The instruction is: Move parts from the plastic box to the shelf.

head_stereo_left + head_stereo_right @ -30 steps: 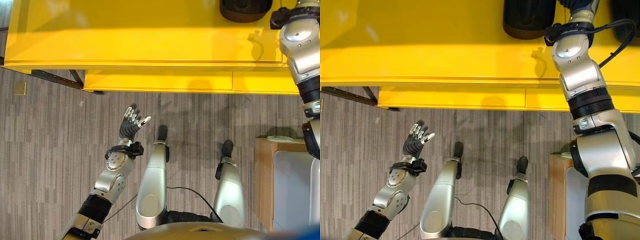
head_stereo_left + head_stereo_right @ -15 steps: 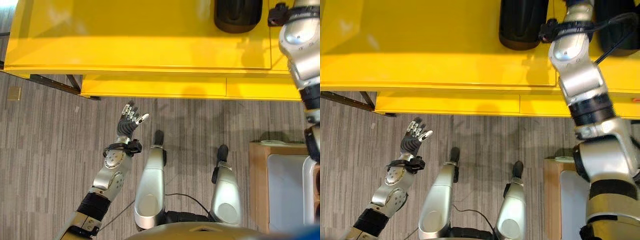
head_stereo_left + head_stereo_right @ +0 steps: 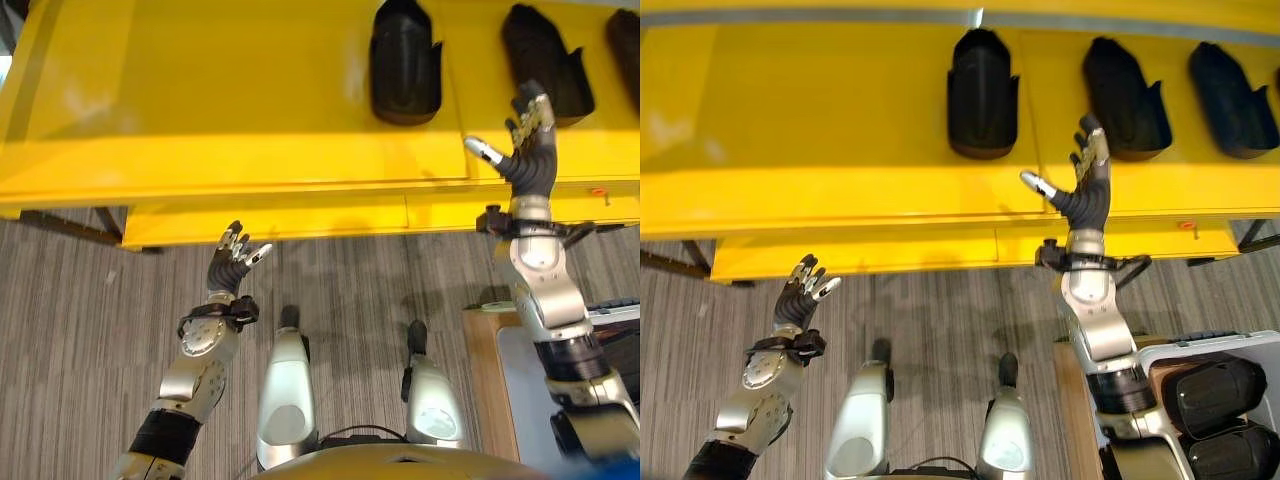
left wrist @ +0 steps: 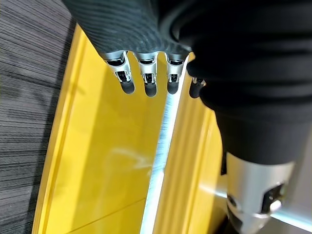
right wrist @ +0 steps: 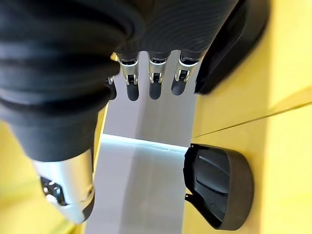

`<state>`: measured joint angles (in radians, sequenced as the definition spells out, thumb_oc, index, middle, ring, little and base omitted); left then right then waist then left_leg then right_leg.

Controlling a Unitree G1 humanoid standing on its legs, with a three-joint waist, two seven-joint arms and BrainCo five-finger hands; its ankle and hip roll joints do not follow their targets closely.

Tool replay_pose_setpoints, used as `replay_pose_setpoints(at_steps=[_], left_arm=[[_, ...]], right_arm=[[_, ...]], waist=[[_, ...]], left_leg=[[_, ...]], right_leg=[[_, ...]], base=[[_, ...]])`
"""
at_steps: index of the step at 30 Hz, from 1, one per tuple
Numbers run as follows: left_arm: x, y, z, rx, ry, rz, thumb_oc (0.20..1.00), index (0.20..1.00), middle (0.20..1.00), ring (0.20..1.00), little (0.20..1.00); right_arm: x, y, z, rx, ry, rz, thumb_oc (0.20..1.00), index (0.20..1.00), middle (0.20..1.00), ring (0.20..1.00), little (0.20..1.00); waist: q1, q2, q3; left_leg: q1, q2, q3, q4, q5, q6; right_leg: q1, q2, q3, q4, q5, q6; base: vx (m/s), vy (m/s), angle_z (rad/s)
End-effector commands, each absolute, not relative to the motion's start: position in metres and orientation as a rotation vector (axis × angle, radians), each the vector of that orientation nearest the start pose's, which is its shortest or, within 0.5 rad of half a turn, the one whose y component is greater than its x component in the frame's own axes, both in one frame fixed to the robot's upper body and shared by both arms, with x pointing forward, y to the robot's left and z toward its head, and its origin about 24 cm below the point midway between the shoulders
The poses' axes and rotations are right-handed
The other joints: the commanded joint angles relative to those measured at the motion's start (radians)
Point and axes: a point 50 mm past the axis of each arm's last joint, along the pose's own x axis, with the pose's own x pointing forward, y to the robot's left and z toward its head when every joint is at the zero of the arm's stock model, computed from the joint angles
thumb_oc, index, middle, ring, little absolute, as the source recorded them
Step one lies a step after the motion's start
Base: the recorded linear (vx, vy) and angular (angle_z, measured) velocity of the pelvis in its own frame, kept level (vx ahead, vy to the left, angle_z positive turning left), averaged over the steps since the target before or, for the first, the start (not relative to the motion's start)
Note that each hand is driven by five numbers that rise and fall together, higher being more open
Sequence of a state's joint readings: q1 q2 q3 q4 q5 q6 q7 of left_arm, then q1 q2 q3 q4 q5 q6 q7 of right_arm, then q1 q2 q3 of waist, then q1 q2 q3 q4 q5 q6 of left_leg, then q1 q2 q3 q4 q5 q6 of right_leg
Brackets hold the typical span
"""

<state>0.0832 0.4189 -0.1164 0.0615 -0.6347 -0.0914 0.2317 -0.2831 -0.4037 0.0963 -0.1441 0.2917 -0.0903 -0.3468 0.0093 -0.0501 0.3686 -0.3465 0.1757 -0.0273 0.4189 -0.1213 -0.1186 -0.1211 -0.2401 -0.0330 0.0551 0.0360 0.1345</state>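
Above the yellow shelf [image 3: 840,130], in the eye views, the right hand [image 3: 1087,185] hangs open and empty near three black parts [image 3: 982,95], while the left hand [image 3: 800,296] is open over the floor [image 3: 940,310]; more parts lie in the plastic box [image 3: 1215,350]. In the left wrist view, straight fingers [image 4: 146,78] point at the shelf. In the right wrist view, spread fingers [image 5: 155,80] hold nothing beside one part.

- The shelf [image 3: 820,120] before me is smooth yellow, glossy, light glaring off its front edge.
- The parts [image 3: 982,95] on it look like matt black moulded plastic.
- My right hand [image 3: 1085,185] has shiny metal fingers and a dull ribbed dark cover.
- The plastic box [image 3: 1230,350] has pale, smooth walls.
- The floor [image 3: 930,310] is grey, streaked, matt.
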Motion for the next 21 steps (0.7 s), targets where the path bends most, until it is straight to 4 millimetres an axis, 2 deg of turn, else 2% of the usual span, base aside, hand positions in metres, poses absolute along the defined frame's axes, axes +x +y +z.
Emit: replay_pose_setpoints(at_steps=[1, 8, 9, 16, 18, 21], left_arm=[[0.22, 0.216, 0.02, -0.183, 0.108, 0.161, 1.0, 1.0, 1.0, 1.0, 1.0], [0.205, 0.224, 0.013, -0.181, 0.127, 0.192, 1.0, 1.0, 1.0, 1.0, 1.0], [0.201, 0.226, 0.013, -0.183, 0.123, 0.205, 1.0, 1.0, 1.0, 1.0, 1.0], [0.19, 0.236, 0.016, -0.155, 0.097, 0.252, 1.0, 1.0, 1.0, 1.0, 1.0], [0.188, 0.237, 0.016, -0.151, 0.096, 0.254, 1.0, 1.0, 1.0, 1.0, 1.0], [0.188, 0.239, 0.015, -0.135, 0.096, 0.269, 1.0, 1.0, 1.0, 1.0, 1.0]], right_arm=[[0.273, -0.198, 0.186, -0.035, -0.621, -0.112, 1.0, 1.0, 1.0, 1.0, 1.0], [0.252, -0.207, 0.149, 0.0, -0.483, -0.094, 1.0, 1.0, 1.0, 1.0, 1.0], [0.246, -0.21, 0.137, 0.011, -0.437, -0.093, 1.0, 1.0, 1.0, 1.0, 1.0], [0.228, -0.213, 0.109, 0.009, -0.325, -0.085, 1.0, 1.0, 1.0, 1.0, 1.0], [0.224, -0.215, 0.107, 0.004, -0.315, -0.093, 1.0, 1.0, 1.0, 1.0, 1.0], [0.218, -0.217, 0.096, 0.073, -0.278, -0.118, 1.0, 1.0, 1.0, 1.0, 1.0]], waist=[[0.002, 0.034, -0.116], [-0.027, 0.032, -0.195], [-0.039, 0.034, -0.212], [-0.076, 0.042, -0.258], [-0.079, 0.044, -0.262], [-0.097, 0.051, -0.272]], left_leg=[[0.126, 0.046, 0.018, -0.334, 0.212, 0.002], [0.214, 0.06, 0.064, -0.411, 0.222, -0.006], [0.237, 0.066, 0.081, -0.433, 0.225, -0.008], [0.32, 0.1, 0.137, -0.497, 0.241, -0.018], [0.329, 0.105, 0.148, -0.499, 0.24, -0.02], [0.341, 0.117, 0.159, -0.505, 0.247, -0.027]], right_leg=[[0.016, -0.015, -0.007, 0.066, -0.072, 0.031], [0.067, -0.018, 0.004, -0.011, -0.032, 0.048], [0.074, -0.016, 0.01, -0.031, -0.021, 0.052], [0.08, 0.009, 0.058, -0.051, -0.017, 0.056], [0.082, 0.013, 0.065, -0.05, -0.02, 0.056], [0.089, 0.024, 0.072, -0.053, -0.027, 0.052]], base=[[0.06, 0.0, -0.21], [0.06, 0.003, -0.15], [0.04, 0.002, -0.03], [0.03, -0.002, -0.2], [0.02, -0.015, -0.29], [0.02, -0.018, -0.21]])
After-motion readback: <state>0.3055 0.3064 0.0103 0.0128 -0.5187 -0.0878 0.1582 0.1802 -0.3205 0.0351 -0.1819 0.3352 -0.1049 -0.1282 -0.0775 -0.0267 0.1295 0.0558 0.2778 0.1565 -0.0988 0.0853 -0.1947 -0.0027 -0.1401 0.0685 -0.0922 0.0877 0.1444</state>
